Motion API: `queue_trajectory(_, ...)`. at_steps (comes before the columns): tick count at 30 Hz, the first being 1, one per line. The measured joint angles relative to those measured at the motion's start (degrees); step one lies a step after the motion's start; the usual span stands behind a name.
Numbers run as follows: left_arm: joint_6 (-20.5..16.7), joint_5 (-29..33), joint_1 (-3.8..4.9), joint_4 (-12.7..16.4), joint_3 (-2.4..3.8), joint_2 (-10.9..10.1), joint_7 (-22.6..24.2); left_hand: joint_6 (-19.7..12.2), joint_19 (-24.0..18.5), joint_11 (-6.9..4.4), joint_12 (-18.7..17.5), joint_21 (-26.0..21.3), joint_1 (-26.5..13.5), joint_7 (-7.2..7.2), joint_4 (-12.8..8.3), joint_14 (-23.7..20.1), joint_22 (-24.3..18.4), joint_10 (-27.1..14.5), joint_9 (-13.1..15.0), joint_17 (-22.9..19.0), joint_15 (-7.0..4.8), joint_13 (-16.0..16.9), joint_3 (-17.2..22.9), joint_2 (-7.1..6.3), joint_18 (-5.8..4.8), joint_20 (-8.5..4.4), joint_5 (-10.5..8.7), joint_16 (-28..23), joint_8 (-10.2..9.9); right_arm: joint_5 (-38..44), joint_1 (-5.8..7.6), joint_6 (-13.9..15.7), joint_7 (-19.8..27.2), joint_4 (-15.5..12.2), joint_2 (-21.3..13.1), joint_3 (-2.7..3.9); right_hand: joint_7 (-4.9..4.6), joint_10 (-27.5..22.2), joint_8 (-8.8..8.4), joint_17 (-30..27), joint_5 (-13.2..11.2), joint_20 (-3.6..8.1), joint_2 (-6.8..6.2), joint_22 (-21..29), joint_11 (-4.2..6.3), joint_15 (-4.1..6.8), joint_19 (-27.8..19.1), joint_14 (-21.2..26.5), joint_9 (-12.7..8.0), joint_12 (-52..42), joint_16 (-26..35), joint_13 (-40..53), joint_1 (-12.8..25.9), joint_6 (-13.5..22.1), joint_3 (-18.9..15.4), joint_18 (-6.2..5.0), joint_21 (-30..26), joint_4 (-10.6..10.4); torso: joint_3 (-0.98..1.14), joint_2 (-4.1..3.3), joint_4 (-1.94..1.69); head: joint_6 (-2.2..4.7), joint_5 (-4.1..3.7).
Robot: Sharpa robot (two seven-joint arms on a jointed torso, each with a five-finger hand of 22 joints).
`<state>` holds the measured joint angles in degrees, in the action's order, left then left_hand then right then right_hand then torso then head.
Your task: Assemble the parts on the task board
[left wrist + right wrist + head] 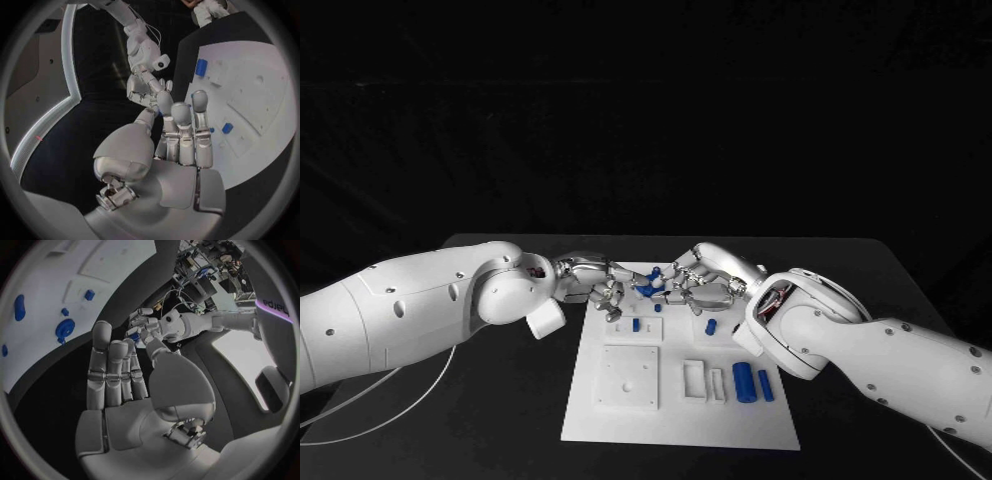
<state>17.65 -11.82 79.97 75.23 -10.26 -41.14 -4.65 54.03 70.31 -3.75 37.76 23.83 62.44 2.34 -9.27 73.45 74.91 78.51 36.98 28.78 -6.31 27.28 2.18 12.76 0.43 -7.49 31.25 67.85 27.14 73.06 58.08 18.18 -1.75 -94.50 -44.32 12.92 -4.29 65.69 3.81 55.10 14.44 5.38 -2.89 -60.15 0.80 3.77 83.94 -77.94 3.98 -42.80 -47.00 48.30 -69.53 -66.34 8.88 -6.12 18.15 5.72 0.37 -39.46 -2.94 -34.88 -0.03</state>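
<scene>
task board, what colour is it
White; the task board shows best in the head view, with small blue parts on it.

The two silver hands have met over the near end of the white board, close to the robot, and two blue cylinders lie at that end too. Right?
Not quite. The left hand and right hand meet over the far end of the task board, as the head view shows. The two blue cylinders do lie at the near end.

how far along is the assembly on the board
Early, by the look of it. Both hands, left and right, meet over the far end of the white board, working a small blue part between their fingers. Two blue cylinders lie loose near the front, and other blue pieces wait mid-board.
</scene>
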Motion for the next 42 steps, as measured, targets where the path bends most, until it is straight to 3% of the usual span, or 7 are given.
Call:
queue_trajectory(10,-3.1,-1.9,0.01,0.3,0.01,-0.2,-1.7,0.5,-0.2,-0.03,0.0,1.0,-0.2,0.5,-0.7,0.0,0.0,0.5,0.3,-0.8,-0.04,-0.4,0.7,-0.28,0.0,-0.2,0.31,0.4,-1.4,-0.6,-0.03,0.5,0.0,0.2,-0.2,-0.03,-1.31,-1.2,0.0,-2.2,0.3,-0.91,-0.06,4.1,-1.22,-0.91,0.1,2.3,-0.3,1.3,1.1,-6.8,-1.6,3.4,-5.4,0.39,-4.8,-2.6,0.03,0.0,-0.01,0.06,-0.02)
queue_trajectory(17,-4.9,-5.6,0.01,0.9,0.02,-0.5,-3.1,0.7,-0.2,-0.41,0.0,1.3,-0.4,0.62,-0.9,0.6,0.0,1.3,0.5,-0.9,-0.54,-0.4,0.9,-0.78,0.0,-0.2,1.32,0.9,-1.5,-1.7,-0.05,2.0,0.3,1.9,-0.9,0.1,-1.25,-1.5,0.0,-3.2,2.6,-0.91,-0.13,5.5,-1.09,-0.79,0.1,2.6,-0.3,0.0,1.1,-9.3,-2.1,3.5,-6.0,0.41,-5.7,-3.3,0.04,0.0,-0.01,-0.01,0.1)
queue_trajectory(21,-7.3,-10.1,0.01,1.7,0.02,-0.8,-4.6,0.8,0.1,-0.49,0.0,1.7,-0.3,0.71,-1.5,1.4,0.0,2.1,0.5,-1.2,-0.75,-0.6,1.5,-1.35,0.0,-0.45,2.05,0.9,-1.6,-3.2,-0.07,3.4,0.7,4.1,-1.3,0.94,-1.25,-1.9,0.0,-3.4,3.5,-0.91,-0.35,5.6,-1.11,-0.79,0.1,2.6,-0.3,-0.2,1.1,-9.9,-2.4,3.5,-5.9,0.41,-5.7,-3.4,0.04,0.02,0.0,-0.14,0.23)
queue_trajectory(23,-9.3,-13.1,0.01,2.3,0.02,-0.9,-5.7,1.5,0.4,-0.68,-0.3,1.8,-0.2,0.75,-1.6,2.2,0.0,3.0,0.2,-1.3,-0.91,-0.9,1.6,-2.18,0.0,-0.84,3.8,0.9,-1.9,-4.1,-0.06,4.2,1.0,5.5,-1.4,1.53,-1.25,-1.9,0.0,-3.5,4.0,-0.91,-0.36,5.6,-1.11,-0.79,0.1,2.6,-0.3,-0.4,1.1,-10.1,-2.4,3.5,-5.8,0.41,-5.7,-3.5,0.03,0.05,0.0,-0.23,0.27)
queue_trajectory(32,-19.8,-27.9,-0.25,5.6,-0.14,-1.2,-11.9,3.9,2.1,-1.22,-2.3,2.2,-0.1,0.58,-1.5,5.0,0.0,5.5,-3.3,-0.6,-1.69,-1.4,2.1,-3.99,0.0,-1.53,7.54,-0.5,-2.9,-7.9,-0.05,6.8,2.3,11.0,-1.5,3.95,-1.25,-1.9,0.01,-3.7,5.8,-0.91,-0.35,5.6,-1.08,-0.79,0.1,2.6,-0.3,-0.6,0.8,-10.7,-2.4,3.5,-5.3,0.42,-5.7,-3.6,0.07,0.23,-0.03,-0.98,0.74)
queue_trajectory(36,-24.7,-34.9,-0.48,7.4,-0.92,-1.4,-14.9,4.5,3.0,-1.25,-2.5,2.2,-0.3,0.39,-1.5,6.0,0.0,5.7,-4.0,0.4,-1.89,-1.2,2.1,-4.64,0.0,-1.73,9.3,-0.6,-2.9,-9.1,-0.04,7.7,2.8,12.6,-1.6,4.59,-1.25,-2.1,0.01,-3.7,6.3,-0.9,-0.36,5.6,-0.91,-0.79,0.1,2.6,-0.3,-0.7,0.8,-10.9,-2.4,3.5,-5.2,0.42,-5.7,-3.6,0.1,0.41,-0.07,-1.58,1.06)
queue_trajectory(42,-30.4,-43.7,-0.68,8.9,-2.71,-1.3,-19.2,5.1,3.3,-1.53,-1.6,2.4,-0.8,0.18,-1.5,6.9,0.0,5.6,-5.0,3.4,-1.97,-0.9,2.4,-5.21,0.0,-1.62,10.4,-2.0,-2.2,-10.3,0.08,8.6,3.3,14.5,-1.7,5.25,-1.25,-2.1,0.01,-3.8,6.3,-0.9,-0.35,5.6,-0.91,-0.79,0.1,2.6,-0.3,-0.7,0.8,-11.1,-2.4,3.5,-5.0,0.41,-5.7,-3.7,0.1,0.91,-0.16,-2.57,1.48)
